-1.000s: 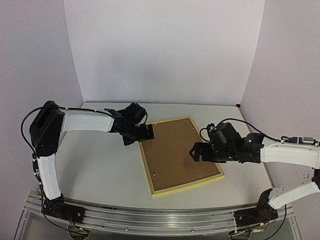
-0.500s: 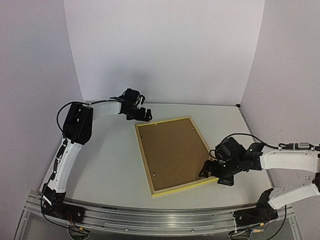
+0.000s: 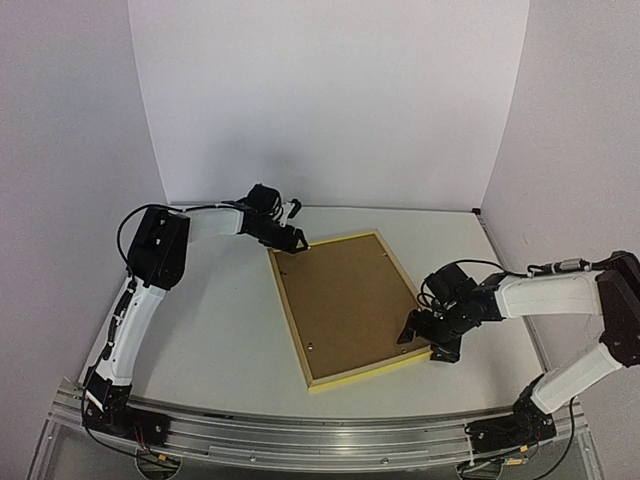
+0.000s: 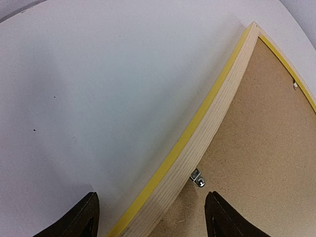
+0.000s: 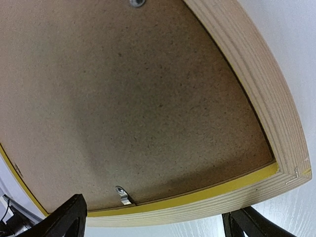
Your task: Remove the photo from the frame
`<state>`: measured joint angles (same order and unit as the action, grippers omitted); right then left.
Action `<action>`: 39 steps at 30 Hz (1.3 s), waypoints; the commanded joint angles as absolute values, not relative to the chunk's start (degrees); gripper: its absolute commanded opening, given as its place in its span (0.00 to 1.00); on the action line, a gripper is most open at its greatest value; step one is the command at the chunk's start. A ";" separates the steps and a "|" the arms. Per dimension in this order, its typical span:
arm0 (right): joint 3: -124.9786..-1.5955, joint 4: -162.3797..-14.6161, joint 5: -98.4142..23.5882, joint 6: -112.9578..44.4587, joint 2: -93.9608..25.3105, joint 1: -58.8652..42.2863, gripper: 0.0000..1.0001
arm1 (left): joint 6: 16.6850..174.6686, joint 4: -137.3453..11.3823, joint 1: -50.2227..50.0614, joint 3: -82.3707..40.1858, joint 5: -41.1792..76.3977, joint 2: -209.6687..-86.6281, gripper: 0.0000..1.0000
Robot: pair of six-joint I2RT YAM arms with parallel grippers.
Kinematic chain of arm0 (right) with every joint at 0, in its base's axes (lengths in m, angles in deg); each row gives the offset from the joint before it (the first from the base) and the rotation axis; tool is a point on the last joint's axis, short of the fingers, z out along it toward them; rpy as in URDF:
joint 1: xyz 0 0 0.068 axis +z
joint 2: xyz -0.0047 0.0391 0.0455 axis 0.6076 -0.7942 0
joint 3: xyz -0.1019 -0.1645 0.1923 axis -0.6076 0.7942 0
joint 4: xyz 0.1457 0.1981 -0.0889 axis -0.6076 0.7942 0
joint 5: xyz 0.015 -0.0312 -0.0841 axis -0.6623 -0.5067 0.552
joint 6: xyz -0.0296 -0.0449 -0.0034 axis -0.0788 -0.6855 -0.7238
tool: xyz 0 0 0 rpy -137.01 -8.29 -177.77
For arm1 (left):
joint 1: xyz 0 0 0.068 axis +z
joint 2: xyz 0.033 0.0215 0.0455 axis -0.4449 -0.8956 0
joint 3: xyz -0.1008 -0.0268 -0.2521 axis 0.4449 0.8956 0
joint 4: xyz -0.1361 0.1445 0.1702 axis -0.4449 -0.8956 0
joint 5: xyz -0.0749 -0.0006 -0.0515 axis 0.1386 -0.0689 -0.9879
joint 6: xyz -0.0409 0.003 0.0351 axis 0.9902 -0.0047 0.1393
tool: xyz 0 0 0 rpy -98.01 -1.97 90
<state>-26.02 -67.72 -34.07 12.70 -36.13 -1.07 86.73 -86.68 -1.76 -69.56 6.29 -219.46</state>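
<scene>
- Surface: a plain white table (image 3: 220, 320), closed in at the back and on both sides by bare pale walls (image 3: 330, 100). A metal rail (image 3: 300, 435) along the near edge carries both arm bases.
- Task object: the frame (image 3: 365, 372) lies flat and face down near the middle of the table, turned slightly. Its thin yellow edge shows around a pale wooden rim.
- The brown backing board (image 3: 345, 300) faces up and fills the frame. The photo is hidden in every view.
- A metal clip (image 4: 197, 177) sits on the board against the rim near the far left corner. A second clip (image 5: 123, 195) sits against the rim near the near right corner.
- Your left gripper (image 3: 296, 245) is low at the frame's far left corner. In its wrist view the left fingers (image 4: 81, 217) stand well apart, one over bare table outside the rim and the other over the board, with the rim between them. The jaws are spread and hold nothing. You cannot tell whether they touch the frame.
- Your right gripper (image 3: 425, 345) is low at the frame's near right corner. The right fingers (image 5: 64, 219) are spread wide, and the rim by that corner runs across the gap between them. Nothing is clamped.
</scene>
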 commanded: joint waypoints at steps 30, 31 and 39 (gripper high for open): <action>-46.74 -69.85 -15.28 -10.65 -56.75 -19.31 0.83 | 108.50 -77.83 -11.94 -5.56 25.10 -181.40 0.11; -46.25 -69.78 -12.62 -11.58 -54.98 -19.40 0.88 | 108.40 -77.37 -11.91 -5.22 25.27 -181.30 0.10; -47.30 -68.88 -6.65 -26.99 -40.97 -19.33 0.97 | 102.62 -76.58 -11.90 -7.87 24.54 -182.69 0.07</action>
<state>-45.61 -68.20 -8.18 -17.26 -48.15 -19.13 104.78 -71.07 -11.95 -7.45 22.67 -180.42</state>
